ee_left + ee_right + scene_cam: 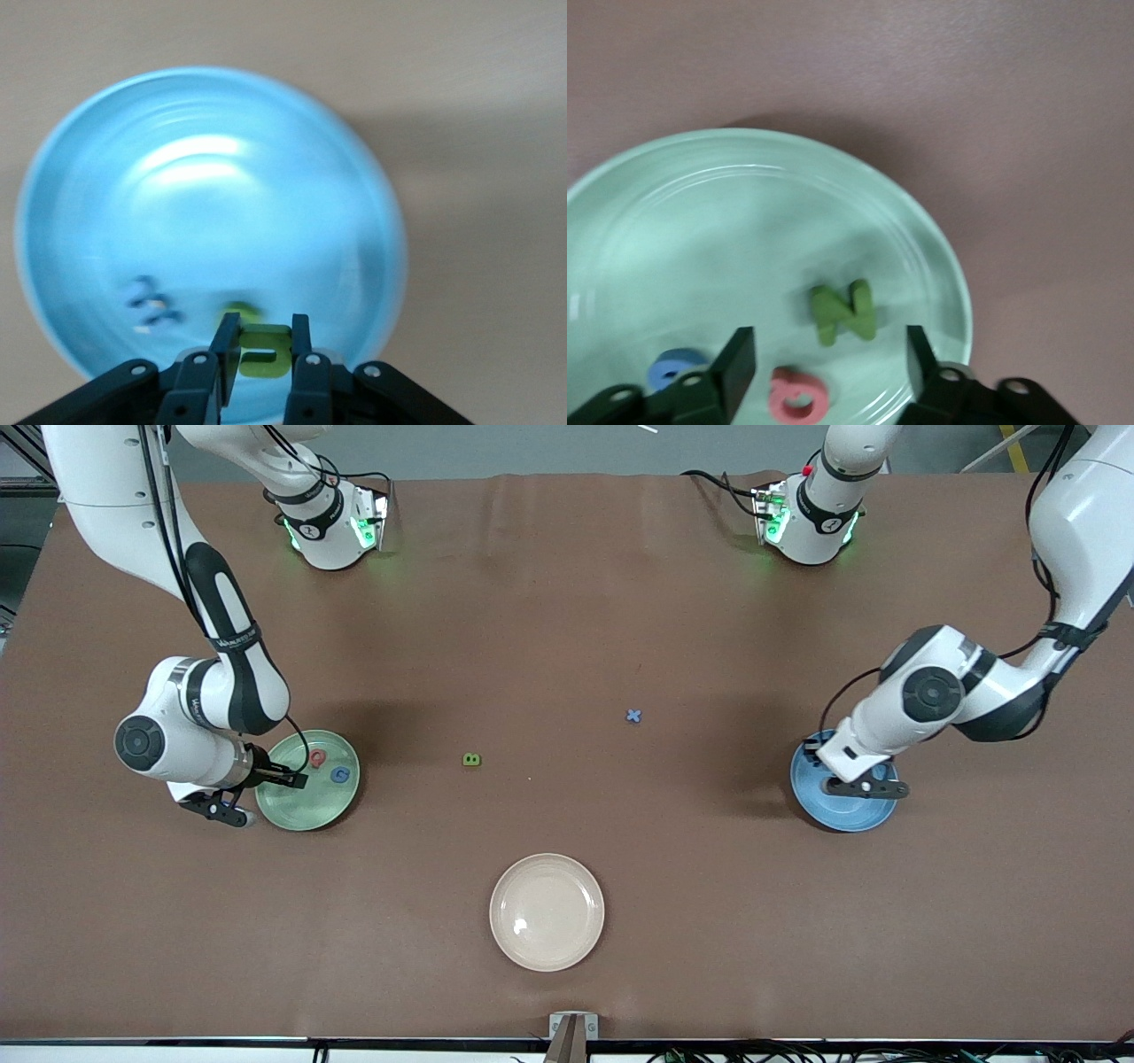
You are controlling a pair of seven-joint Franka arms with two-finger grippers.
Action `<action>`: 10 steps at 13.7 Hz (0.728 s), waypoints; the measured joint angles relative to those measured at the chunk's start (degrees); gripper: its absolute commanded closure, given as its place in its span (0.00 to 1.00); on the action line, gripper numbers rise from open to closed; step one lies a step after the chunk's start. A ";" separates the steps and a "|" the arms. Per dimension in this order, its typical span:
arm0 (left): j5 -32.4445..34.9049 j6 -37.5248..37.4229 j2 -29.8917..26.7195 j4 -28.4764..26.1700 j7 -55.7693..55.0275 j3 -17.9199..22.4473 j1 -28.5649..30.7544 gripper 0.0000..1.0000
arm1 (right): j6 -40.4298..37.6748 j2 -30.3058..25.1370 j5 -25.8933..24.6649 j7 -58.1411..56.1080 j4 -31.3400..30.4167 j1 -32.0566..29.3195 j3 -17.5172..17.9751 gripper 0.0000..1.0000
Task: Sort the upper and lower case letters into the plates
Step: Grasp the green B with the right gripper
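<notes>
- Status: sorting appears well advanced, with two letters out on the brown table [567, 602] and the rest in plates or in a grip.
- Right gripper [829, 363]: over the pale green plate [673, 221] at the right arm's end of the table, fingers spread wide with nothing between them.
- The green N [844, 311] lies flat in that plate directly under the spread fingers, beside the pink-red Q [797, 395] and the blue G [675, 367] (judged to be a release just made, not a pick).
- Left gripper [258, 350]: over the blue plate [292, 142] at the left arm's end, fingers pinching a small green lower-case letter [263, 351]; which letter cannot be told.
- In the blue plate lie a dark blue letter [149, 304] and another green piece [239, 312], both too blurred to read.
- Outstanding: the green B [471, 760] and the blue x [633, 715] lie mid-table, well apart from both plates; the B is nearer the front camera than the x.
- Deciding relation: the B lies toward the right arm's end from the x, and the x toward the left arm's end, so each arm has its own letter nearer.
- The cream-beige plate [547, 911], nearest the front camera, holds nothing.
</notes>
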 measured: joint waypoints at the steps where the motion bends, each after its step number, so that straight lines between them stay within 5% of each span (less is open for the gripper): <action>1: 0.50 0.38 0.03 0.45 2.25 1.60 0.60 0.87 | -2.72 -0.34 0.00 1.85 1.50 0.54 0.22 0.00; 5: 0.80 1.59 0.32 3.33 7.11 4.71 0.08 0.87 | -8.77 -2.33 0.10 19.27 6.25 8.75 0.99 0.00; 10: 0.80 1.82 0.39 5.78 6.87 7.24 -5.11 0.87 | 1.08 -0.17 0.08 39.80 5.69 24.39 1.38 0.00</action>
